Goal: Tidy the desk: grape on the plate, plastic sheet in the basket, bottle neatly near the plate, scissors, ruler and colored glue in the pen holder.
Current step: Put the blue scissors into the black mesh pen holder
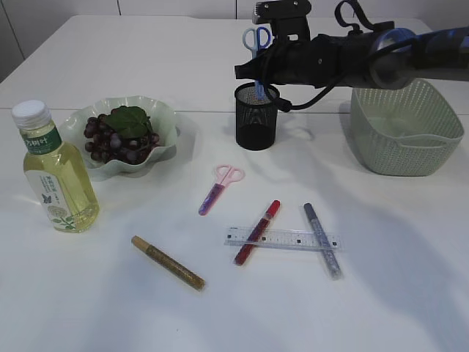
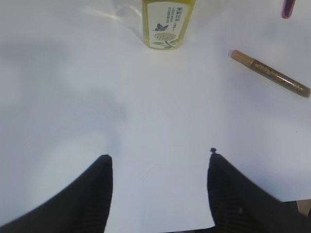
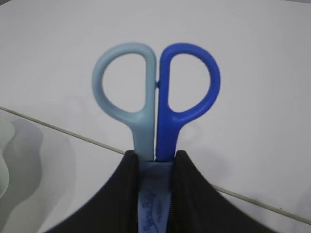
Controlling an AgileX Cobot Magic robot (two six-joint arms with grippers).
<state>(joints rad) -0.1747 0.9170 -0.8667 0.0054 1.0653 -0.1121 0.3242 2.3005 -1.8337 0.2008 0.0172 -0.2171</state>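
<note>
Blue scissors (image 3: 156, 92) pinched in my right gripper (image 3: 155, 167), long axis upright, handles up, blade tip inside mesh pen holder (image 1: 257, 117) directly below. Release requires only opening the gripper. My left gripper (image 2: 160, 167) spread, idle over desk (image 2: 155, 111) near bottle (image 2: 167, 22).

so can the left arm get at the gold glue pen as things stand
Probably yes: the left claw is open and empty over bare table, and the gold glue pen lies alone ahead to one side, with nothing between them.
</note>
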